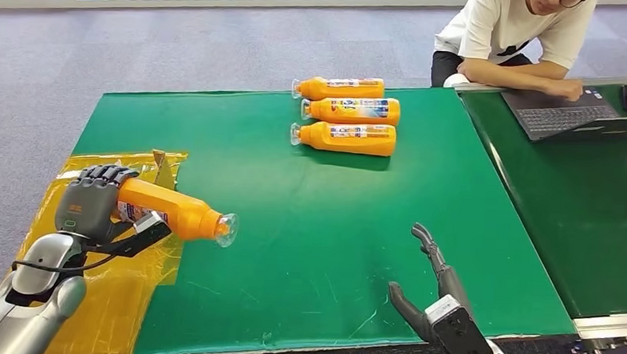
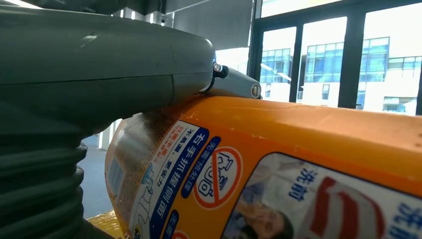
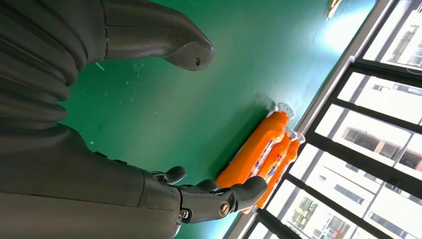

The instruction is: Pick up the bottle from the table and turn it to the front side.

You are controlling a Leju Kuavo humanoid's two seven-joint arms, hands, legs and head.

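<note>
My left hand (image 1: 94, 202) grips an orange bottle (image 1: 173, 211) by its base end, above the yellow sheet at the table's left. The bottle lies nearly level, and its clear cap (image 1: 227, 230) points right, over the green cloth. Close up in the left wrist view, the bottle (image 2: 278, 169) shows its printed label under my index finger. My right hand (image 1: 429, 290) hovers open over the near right part of the table, fingers spread, holding nothing. The right wrist view shows its thumb (image 3: 164, 45) and fingers (image 3: 214, 196) apart.
Three more orange bottles (image 1: 349, 115) lie side by side at the table's far middle, caps to the left; they also appear in the right wrist view (image 3: 263, 149). A person (image 1: 516, 34) sits at the far right with a laptop (image 1: 568, 115). Yellow sheet (image 1: 121, 296) covers the near left corner.
</note>
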